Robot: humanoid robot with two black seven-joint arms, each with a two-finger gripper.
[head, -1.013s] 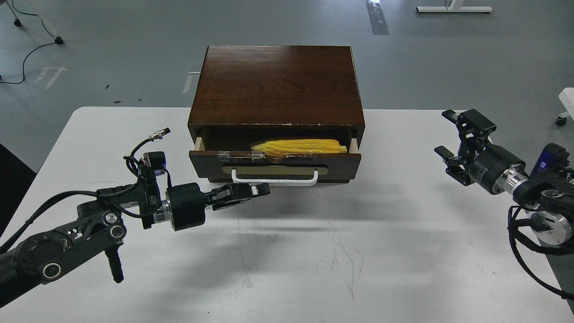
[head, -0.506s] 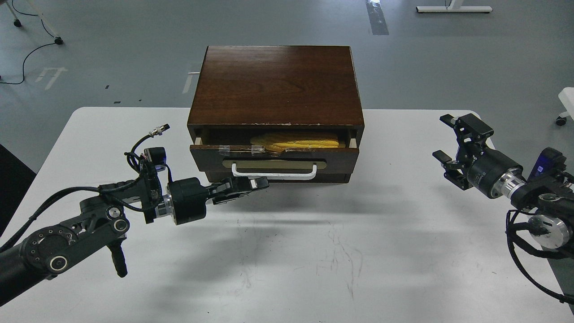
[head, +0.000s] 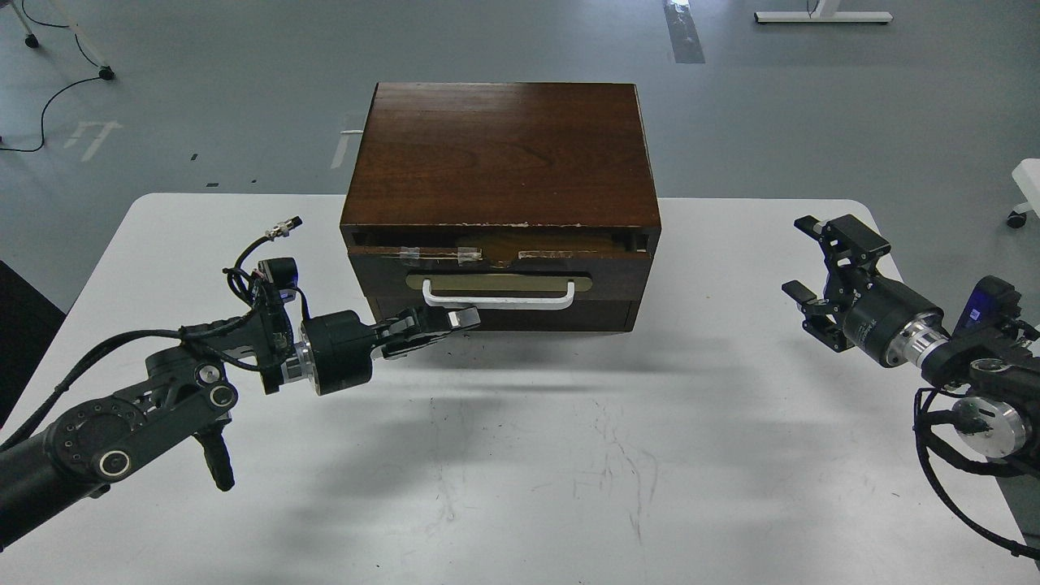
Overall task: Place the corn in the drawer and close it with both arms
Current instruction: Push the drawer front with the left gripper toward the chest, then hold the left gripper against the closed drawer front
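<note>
The dark brown drawer (head: 617,268), with its white bar handle (head: 497,296), is pushed almost flush into the wooden cabinet (head: 500,154). Only a thin dark slit remains under the chipped, taped top edge. The corn is hidden inside. My left gripper (head: 457,318) is shut and empty. Its tips are at the cabinet front, just below the left part of the handle. My right gripper (head: 804,256) is open and empty. It hovers over the table well to the right of the cabinet and touches nothing.
The cabinet stands at the back middle of the white table (head: 569,455). Beyond the table is grey floor, with a cable (head: 49,106) at the far left. The table's right edge runs close under my right arm.
The drawer has slid from partly open to almost shut, and the corn has gone out of sight. My left gripper moved forward with the drawer front. My right gripper barely shifted.
</note>
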